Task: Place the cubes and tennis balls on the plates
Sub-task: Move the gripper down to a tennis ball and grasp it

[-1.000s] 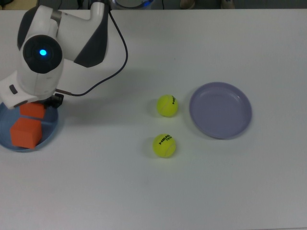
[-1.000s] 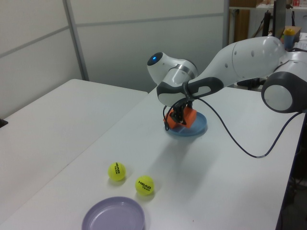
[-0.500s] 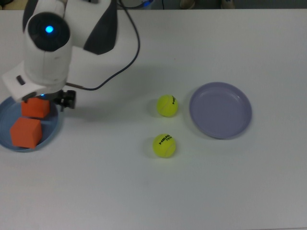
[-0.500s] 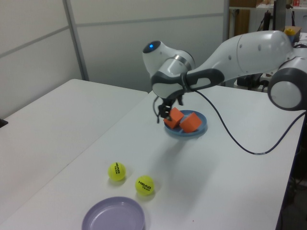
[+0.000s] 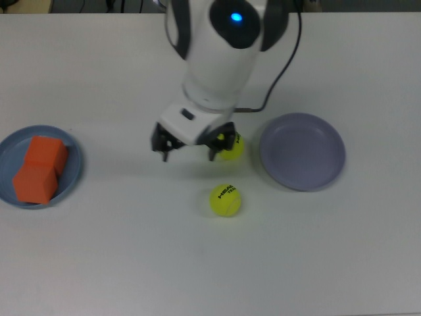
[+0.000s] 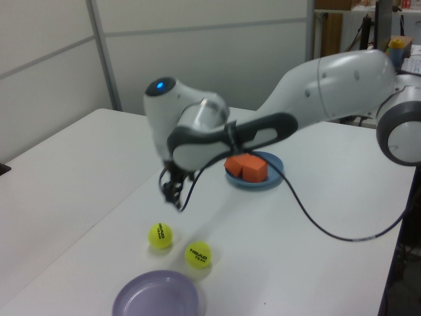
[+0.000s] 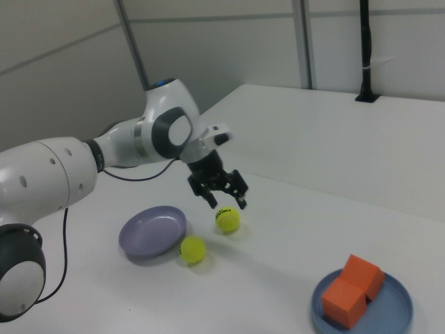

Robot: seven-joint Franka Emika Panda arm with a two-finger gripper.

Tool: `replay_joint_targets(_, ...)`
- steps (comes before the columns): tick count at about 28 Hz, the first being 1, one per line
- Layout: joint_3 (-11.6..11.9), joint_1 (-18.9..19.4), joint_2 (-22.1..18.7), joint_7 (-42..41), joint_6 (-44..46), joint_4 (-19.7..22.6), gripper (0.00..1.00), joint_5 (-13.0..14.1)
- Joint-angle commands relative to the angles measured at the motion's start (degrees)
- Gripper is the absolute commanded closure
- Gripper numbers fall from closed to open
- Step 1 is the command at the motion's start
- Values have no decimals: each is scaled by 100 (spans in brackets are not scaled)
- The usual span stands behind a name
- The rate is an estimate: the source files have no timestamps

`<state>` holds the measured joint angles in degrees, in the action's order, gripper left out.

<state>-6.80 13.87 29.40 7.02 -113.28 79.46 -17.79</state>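
The arm hangs over the middle of the white worktop (image 5: 118, 263), its pincer (image 5: 187, 148) spread wide and empty above bare surface, just to the top view's left of the nearer tennis ball.

Both orange cubes (image 5: 41, 170) already sit on the blue plate (image 5: 74, 164), touching each other, so the step in hand is judged to be fetching a ball for the lavender plate (image 5: 302, 151), which holds nothing. To do it well, the pincer should centre over 1 ball before descending, so the fingers straddle its widest part; a ball nudged off-centre will likely roll. The upper tennis ball (image 5: 231, 146) lies near the lavender plate's rim; the lower tennis ball (image 5: 225, 199), lettered in black, lies apart from it toward the worktop's near edge.

In the top view, the pincer's finger on the picture's right overlaps the upper ball, hiding part of it. The right view clears this up: the pincer (image 7: 221, 192) hangs above the ball (image 7: 227, 218), not touching it. The left view shows both balls whole and unobstructed.
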Motion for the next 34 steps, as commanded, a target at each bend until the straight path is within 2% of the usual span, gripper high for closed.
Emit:
replay_joint_targets(1, -5, 195, 242, 54, -694, 123, 0, -110)
replay_joint_targets(12, -14, 301, 804, 81, -1740, 149, 0, -778)
replay_joint_targets(15, -14, 301, 857, 81, -1785, 149, 1, -840)
replay_joint_targets(18, -14, 371, 866, 63, -1785, 149, 30, -884)
replay_joint_targets(19, -14, 380, 866, 54, -1785, 149, 47, -902)
replay_joint_targets(20, -14, 388, 866, 37, -1785, 158, 69, -937)
replay_joint_targets(21, -14, 415, 866, 54, -1785, 158, 100, -954)
replay_joint_targets(26, -14, 424, 857, 54, -1776, 140, 100, -946)
replay_joint_targets(31, -66, 424, 551, 63, -1697, 114, 100, -797)
replay_joint_targets(34, -373, 433, 295, 54, -1399, 123, 100, -568)
